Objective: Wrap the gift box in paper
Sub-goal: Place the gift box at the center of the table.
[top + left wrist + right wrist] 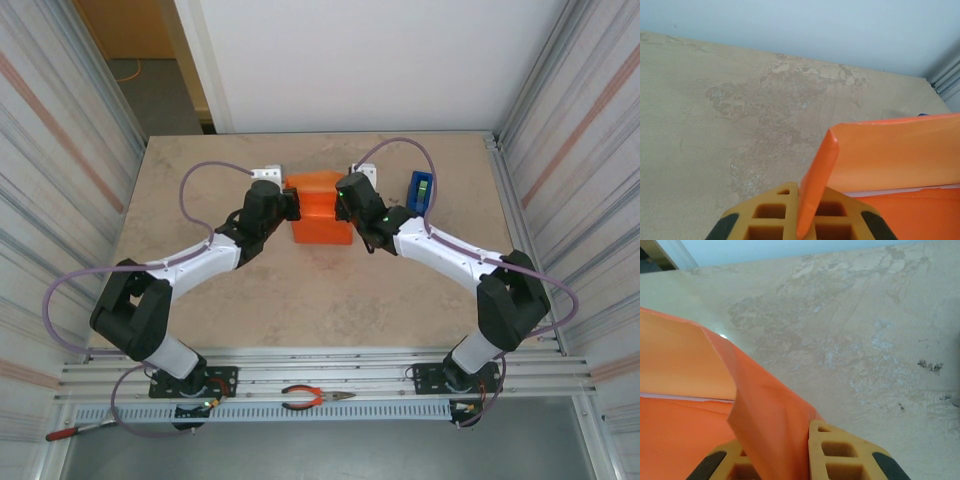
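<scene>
On paper (320, 215) edges: left gripper (800, 200), right gripper (790, 442) clamped.

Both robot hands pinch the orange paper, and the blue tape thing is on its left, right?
No: the top view shows the blue tape dispenser on the paper's right. The left gripper and right gripper do pinch the paper.

Plain orange paper (320, 218), mottled beige tabletop (300, 300)

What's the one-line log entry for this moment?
left gripper: shut on the paper, left flap | right gripper: shut on the paper, right flap | tape dispenser: right of the bundle, untouched
</scene>
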### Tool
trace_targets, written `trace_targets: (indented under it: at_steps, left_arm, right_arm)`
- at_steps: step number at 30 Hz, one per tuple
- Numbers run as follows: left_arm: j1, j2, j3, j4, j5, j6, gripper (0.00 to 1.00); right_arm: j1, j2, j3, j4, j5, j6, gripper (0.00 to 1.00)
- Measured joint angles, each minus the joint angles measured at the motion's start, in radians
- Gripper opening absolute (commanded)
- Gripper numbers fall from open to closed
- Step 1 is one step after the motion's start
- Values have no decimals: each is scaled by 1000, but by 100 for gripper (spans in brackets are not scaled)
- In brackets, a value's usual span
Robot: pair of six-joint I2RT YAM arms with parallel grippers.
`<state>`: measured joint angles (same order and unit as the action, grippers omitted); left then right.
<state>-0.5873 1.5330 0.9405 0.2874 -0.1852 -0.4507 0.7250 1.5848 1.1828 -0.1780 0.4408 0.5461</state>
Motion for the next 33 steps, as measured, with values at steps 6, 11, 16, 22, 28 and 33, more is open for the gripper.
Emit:
trace_targets:
  at_steps: [6, 11, 16, 22, 28, 33]
  left_arm:
    - [-10, 0, -20, 7, -1, -3, 0]
    - [-10, 0, -77, 53, -33, -14, 0]
    - [-11, 0, -104, 100, -45, -19, 7]
    - [0, -34, -104, 80, 8, -20, 49]
    - [76, -168, -104, 86, 76, -26, 63]
    - [122, -245, -104, 82, 112, 0, 63]
  right_arm:
    - [0, 4, -38, 12, -8, 22, 0]
    - [3, 24, -60, 60, -24, 42, 0]
    - [3, 25, -70, 88, -26, 56, 0]
    - [4, 27, -71, 103, -35, 63, 0]
    - [5, 31, -71, 111, -42, 74, 0]
    - [5, 32, -71, 114, -41, 74, 0]
